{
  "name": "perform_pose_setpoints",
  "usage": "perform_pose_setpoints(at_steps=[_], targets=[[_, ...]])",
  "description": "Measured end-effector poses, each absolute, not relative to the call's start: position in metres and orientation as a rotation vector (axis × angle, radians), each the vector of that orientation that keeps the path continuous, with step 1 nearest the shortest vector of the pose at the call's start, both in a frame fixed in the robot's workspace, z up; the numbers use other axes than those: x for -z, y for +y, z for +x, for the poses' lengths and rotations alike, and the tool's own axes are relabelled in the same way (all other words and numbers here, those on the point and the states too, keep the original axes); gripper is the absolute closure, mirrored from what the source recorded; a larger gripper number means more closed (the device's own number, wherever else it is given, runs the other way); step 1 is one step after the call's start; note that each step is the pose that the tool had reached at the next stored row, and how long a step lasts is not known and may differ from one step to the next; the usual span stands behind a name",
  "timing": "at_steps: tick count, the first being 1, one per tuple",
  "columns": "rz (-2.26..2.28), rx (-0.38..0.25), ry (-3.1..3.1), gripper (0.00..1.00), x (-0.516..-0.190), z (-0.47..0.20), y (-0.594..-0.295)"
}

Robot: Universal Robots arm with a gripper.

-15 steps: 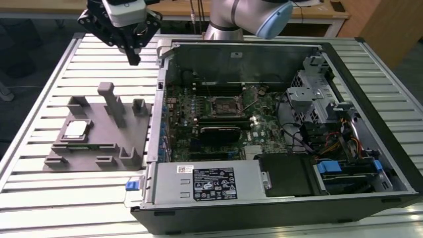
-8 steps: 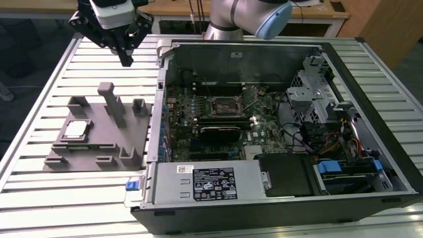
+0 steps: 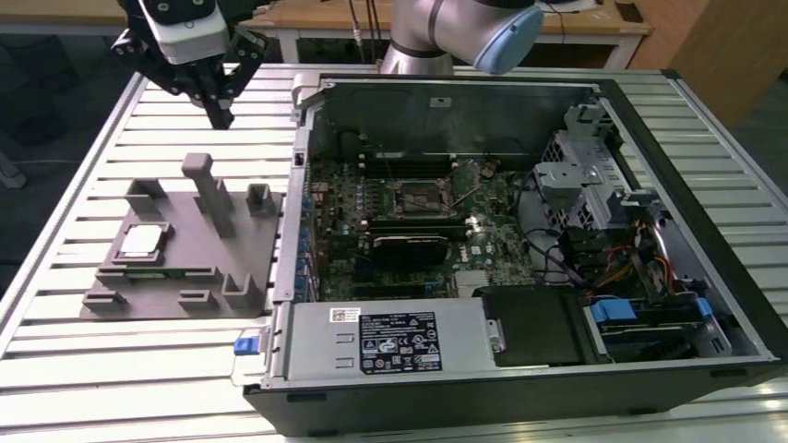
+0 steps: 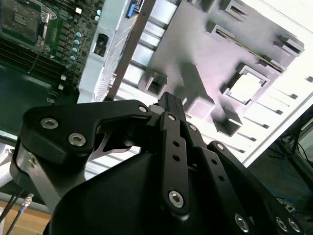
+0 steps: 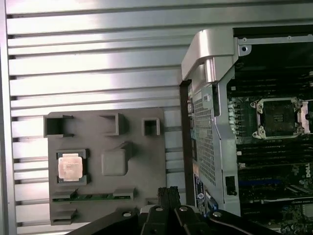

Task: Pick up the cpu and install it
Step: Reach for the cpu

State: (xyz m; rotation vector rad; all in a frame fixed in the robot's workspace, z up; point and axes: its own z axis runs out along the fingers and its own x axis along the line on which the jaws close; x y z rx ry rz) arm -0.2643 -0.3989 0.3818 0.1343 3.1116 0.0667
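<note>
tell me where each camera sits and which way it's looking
Exterior view: off the arm, looking down at an angle on the slatted table, grey fixture and open computer case; the arm and gripper show.
First wrist view: on the arm, looking straight down on the fixture, the cpu and the socket; the gripper's tip shows.
Second wrist view: on the arm, looking obliquely past the gripper's body toward the fixture.
Shared: all three see the cpu lying in the fixture, gripper apart from it.

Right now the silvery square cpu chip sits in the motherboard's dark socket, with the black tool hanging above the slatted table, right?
No: the first wrist view shows the cpu chip lying in a recess of the grey fixture. The rest stands.
</note>
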Motion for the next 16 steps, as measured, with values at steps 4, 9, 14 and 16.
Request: perform_pose_setpoints(at_steps=[4,9,14,16], targets=[[0.135,-0.066,3.112,0.89,-0.378,-0.274,-0.399],[0.134,-0.066,3.112,0.89,-0.372,-0.282,-0.399],[0.135,-0.066,3.112,0.89,-0.367,-0.289,-0.399],[0.135,-0.066,3.111,0.89,-0.365,-0.292,-0.399]])
